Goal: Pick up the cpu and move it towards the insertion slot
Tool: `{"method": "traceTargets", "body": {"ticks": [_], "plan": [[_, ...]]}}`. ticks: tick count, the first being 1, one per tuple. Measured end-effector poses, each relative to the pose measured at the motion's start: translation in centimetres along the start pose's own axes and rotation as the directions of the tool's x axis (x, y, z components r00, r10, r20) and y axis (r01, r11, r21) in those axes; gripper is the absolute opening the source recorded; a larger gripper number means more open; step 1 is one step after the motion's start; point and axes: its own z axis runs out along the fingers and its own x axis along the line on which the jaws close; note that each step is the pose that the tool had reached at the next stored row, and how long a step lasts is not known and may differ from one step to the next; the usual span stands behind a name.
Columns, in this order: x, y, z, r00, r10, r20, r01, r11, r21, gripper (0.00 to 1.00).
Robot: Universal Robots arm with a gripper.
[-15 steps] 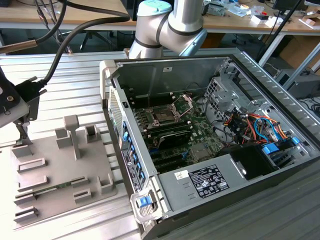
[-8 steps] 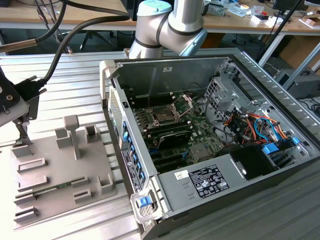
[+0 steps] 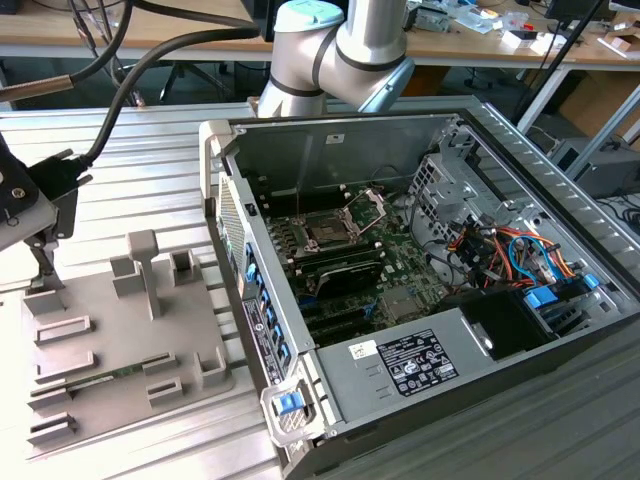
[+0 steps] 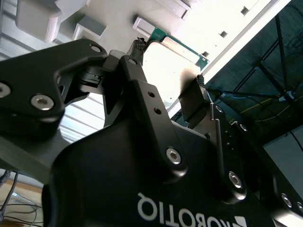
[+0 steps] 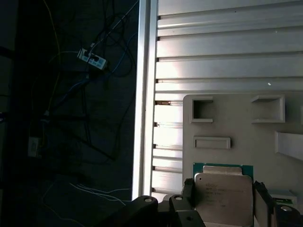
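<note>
The cpu [image 5: 222, 201] is a flat square chip with a pale metal top and a green rim. It sits between the two black fingers [image 5: 188, 189] of my gripper [image 5: 223, 189], which is shut on its two opposite edges over the grey plastic tray [image 5: 236, 123]. The second wrist view shows the same grasp, with the cpu [image 4: 173, 56] in the gripper [image 4: 170, 64]. Whether the chip still rests on the tray cannot be told. In the exterior view the gripper [image 3: 45, 270] hangs at the far left above the tray [image 3: 110, 330]. The insertion slot [image 3: 327, 232] lies inside the open computer case, its metal frame hinged up.
The open computer case [image 3: 420, 300] stands to the exterior view's right of the tray, its side wall [image 3: 255, 300] between tray and socket. A green memory stick [image 3: 100, 378] lies on the tray. The arm's base [image 3: 340, 50] rises behind the case. A ribbed aluminium table [image 5: 227, 56] carries everything.
</note>
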Motion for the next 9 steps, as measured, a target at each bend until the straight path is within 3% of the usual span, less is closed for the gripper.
{"method": "traceTargets", "body": {"ticks": [9], "plan": [[0.0,0.0,-0.17,1.0,0.0,0.0,0.0,1.0,0.0,0.55]]}}
